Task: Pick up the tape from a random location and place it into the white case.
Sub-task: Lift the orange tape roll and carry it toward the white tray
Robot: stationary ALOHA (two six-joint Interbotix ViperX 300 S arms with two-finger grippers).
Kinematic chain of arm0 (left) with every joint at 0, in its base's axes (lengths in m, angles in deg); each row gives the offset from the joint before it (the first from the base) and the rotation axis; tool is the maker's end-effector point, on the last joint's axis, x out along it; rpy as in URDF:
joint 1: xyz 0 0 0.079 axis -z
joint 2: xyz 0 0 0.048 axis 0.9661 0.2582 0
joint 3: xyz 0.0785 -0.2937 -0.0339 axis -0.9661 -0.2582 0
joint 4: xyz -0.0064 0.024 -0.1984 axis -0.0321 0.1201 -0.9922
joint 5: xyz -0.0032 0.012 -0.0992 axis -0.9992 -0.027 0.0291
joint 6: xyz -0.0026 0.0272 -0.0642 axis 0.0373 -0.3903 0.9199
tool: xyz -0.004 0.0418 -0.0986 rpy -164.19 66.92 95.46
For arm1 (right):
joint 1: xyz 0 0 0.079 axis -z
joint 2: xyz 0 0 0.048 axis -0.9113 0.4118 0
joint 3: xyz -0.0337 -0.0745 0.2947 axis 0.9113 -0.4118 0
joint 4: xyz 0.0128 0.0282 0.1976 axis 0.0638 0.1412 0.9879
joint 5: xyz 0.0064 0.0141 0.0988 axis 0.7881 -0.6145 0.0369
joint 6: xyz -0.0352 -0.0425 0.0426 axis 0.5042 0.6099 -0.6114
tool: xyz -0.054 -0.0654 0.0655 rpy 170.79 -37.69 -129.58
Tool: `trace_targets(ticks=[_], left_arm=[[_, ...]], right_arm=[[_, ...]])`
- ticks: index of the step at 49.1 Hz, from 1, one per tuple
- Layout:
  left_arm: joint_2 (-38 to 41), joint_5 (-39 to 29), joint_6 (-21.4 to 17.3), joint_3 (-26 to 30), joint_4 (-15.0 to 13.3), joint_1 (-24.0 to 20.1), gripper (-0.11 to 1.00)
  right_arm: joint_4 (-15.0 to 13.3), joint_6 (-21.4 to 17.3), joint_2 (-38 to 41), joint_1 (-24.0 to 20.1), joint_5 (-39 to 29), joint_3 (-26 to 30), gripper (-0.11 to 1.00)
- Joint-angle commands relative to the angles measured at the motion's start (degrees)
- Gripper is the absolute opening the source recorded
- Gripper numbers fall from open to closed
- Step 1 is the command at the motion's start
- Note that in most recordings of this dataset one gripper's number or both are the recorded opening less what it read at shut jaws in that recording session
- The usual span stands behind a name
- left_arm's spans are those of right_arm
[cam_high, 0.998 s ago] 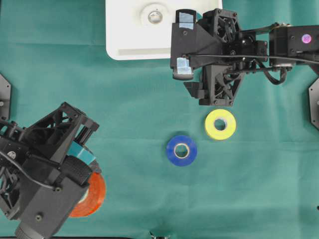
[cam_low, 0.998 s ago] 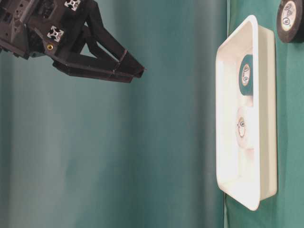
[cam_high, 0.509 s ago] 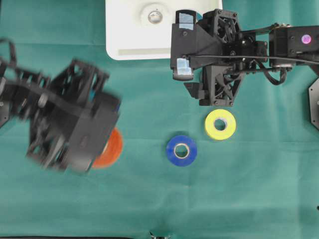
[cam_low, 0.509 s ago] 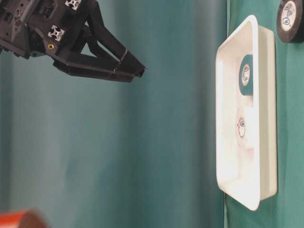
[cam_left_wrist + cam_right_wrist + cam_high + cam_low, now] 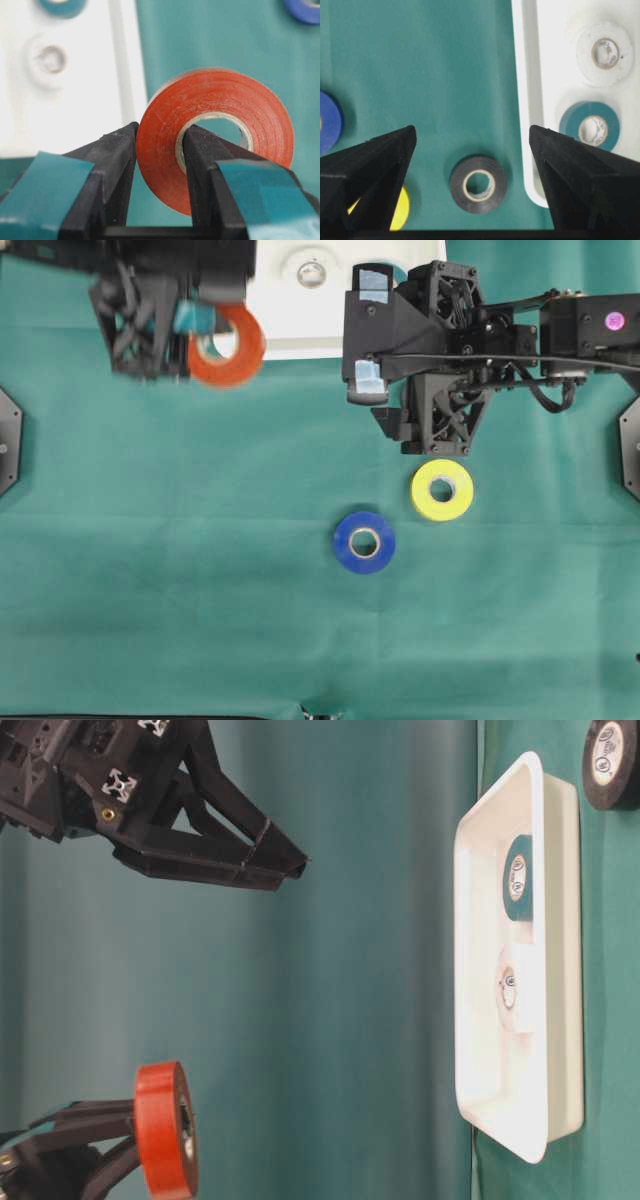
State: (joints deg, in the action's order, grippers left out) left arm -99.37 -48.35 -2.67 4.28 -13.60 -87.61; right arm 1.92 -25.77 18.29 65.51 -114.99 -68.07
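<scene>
My left gripper (image 5: 160, 133) is shut on an orange tape roll (image 5: 215, 135), with one finger through its hole and the other outside. It holds the roll (image 5: 227, 345) in the air at the front left corner of the white case (image 5: 300, 322). From table level, the roll (image 5: 165, 1130) hangs well clear of the case (image 5: 470, 920). A white roll (image 5: 605, 52) and a green roll (image 5: 590, 127) lie in the case. My right gripper (image 5: 472, 132) stands open and empty, high above a black roll (image 5: 478, 185) beside the case's rim (image 5: 522, 100).
A yellow roll (image 5: 442, 490) and a blue roll (image 5: 364, 542) lie flat on the green cloth in the middle. The right arm (image 5: 470, 330) overhangs the case's right end and hides the black roll from above.
The left gripper has carried the orange roll from the near left of the table up to the case's front left corner. The right arm has not moved.
</scene>
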Motion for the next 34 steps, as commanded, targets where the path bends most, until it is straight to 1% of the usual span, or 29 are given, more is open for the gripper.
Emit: trace_targets(ticks=[1, 7, 11, 25, 34], left_arm=[[-1.7, 0.2, -1.2, 0.5, 0.2, -2.6, 0.24], [-1.8, 0.1, -1.8, 0.2, 0.1, -5.4, 0.24], [-2.1, -0.3, -1.9, -0.1, 0.2, -6.2, 0.24], [-1.1, 0.1, -1.9, -0.2, 0.1, -5.4, 0.24], [0.9, 1.6, -2.2, 1.1, 0.1, -5.4, 0.24]], right_arm=[[0.0, 0.0, -1.1, -0.2, 0.2, 0.5, 0.90], [-0.1, 0.0, -1.0, -0.2, 0.2, 0.4, 0.90], [-0.1, 0.0, -1.0, -0.2, 0.2, 0.4, 0.90], [-0.4, 0.3, -1.0, -0.2, 0.2, 0.5, 0.90], [-0.4, 0.4, -1.0, -0.2, 0.2, 0.4, 0.90]])
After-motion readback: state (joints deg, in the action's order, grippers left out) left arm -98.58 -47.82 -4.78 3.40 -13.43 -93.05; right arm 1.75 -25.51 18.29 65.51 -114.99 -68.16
